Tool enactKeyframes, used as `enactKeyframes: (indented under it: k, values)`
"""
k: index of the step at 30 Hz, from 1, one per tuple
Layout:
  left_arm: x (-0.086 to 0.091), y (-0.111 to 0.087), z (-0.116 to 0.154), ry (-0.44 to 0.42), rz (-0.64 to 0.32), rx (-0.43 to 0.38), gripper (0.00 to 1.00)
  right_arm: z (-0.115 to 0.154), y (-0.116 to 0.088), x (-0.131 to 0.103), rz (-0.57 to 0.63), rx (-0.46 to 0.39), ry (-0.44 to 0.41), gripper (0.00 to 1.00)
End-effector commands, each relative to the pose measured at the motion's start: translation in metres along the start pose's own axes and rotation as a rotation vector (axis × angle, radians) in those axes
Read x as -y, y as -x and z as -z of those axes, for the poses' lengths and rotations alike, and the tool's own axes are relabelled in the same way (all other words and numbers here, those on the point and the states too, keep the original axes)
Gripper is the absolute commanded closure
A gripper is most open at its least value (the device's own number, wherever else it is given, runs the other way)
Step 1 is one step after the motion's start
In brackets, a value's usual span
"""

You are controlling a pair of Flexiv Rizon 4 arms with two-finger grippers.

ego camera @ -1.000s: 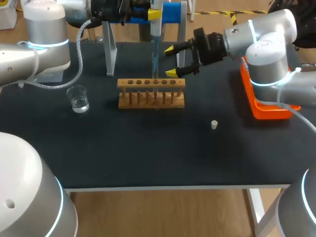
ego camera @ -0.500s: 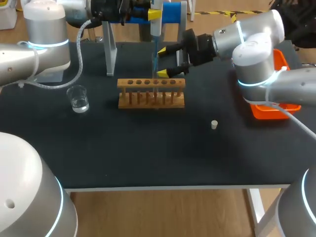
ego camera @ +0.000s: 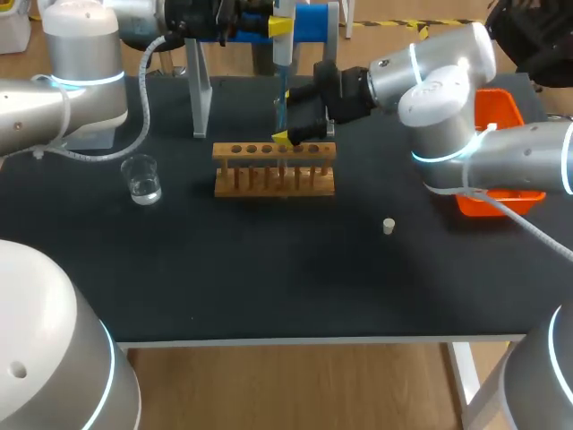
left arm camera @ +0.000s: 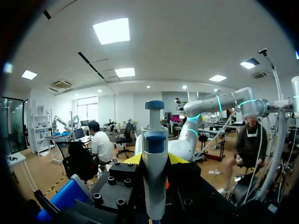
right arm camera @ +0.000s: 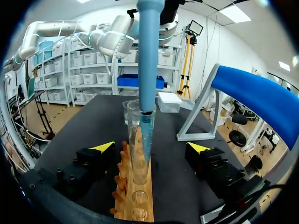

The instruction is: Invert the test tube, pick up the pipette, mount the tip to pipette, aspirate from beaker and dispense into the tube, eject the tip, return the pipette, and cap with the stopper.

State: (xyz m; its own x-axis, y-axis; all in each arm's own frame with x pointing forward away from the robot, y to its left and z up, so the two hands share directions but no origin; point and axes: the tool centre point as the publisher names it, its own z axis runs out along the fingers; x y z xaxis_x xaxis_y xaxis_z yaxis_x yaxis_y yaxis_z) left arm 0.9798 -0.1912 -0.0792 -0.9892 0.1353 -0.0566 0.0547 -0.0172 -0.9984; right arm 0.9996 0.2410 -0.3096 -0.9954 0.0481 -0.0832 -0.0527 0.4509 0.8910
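Pipette [ego camera: 281, 49] is hanging upright over the far side of the table [ego camera: 269, 269] in the head view. The left gripper [ego camera: 279, 25] is clamping its body. Its blue tip [ego camera: 281, 100] is reaching down into the tube [ego camera: 281, 130], which is standing in the wooden rack [ego camera: 274, 170]. The right gripper [ego camera: 286, 116] is sitting just behind the rack, straddling the tube. The beaker [ego camera: 141, 179] is standing left of the rack. The stopper [ego camera: 389, 226] is lying well apart to the rack's right, nearer the front edge.

In the left wrist view, the pipette [left arm camera: 154, 182] is rising between the left gripper's [left arm camera: 154, 159] yellow fingers [left arm camera: 132, 159], which are pressing on it from both sides.

In the right wrist view, the right gripper [right arm camera: 152, 147] is released, its fingers [right arm camera: 103, 146] spread wide. The tube [right arm camera: 135, 140] is standing between them, touching neither. The tip [right arm camera: 147, 93] is dipping inside the tube. The rack [right arm camera: 135, 200] is lying under the gripper, and the beaker [right arm camera: 126, 112] is showing beyond the tube.
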Motion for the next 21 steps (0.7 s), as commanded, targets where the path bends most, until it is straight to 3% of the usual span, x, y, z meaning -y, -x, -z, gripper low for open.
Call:
enactKeyframes:
  k: [1, 21]
  values:
    - [0.001, 0.0, 0.0, 0.002, 0.001, 0.0, 1.0, -0.007, 0.0, 0.002, -0.004, 0.014, -0.001, 0.0]
    - [0.001, 0.0, 0.0, 0.002, 0.001, 0.0, 1.0, -0.019, -0.001, -0.007, 0.032, 0.043, -0.011, 0.0]
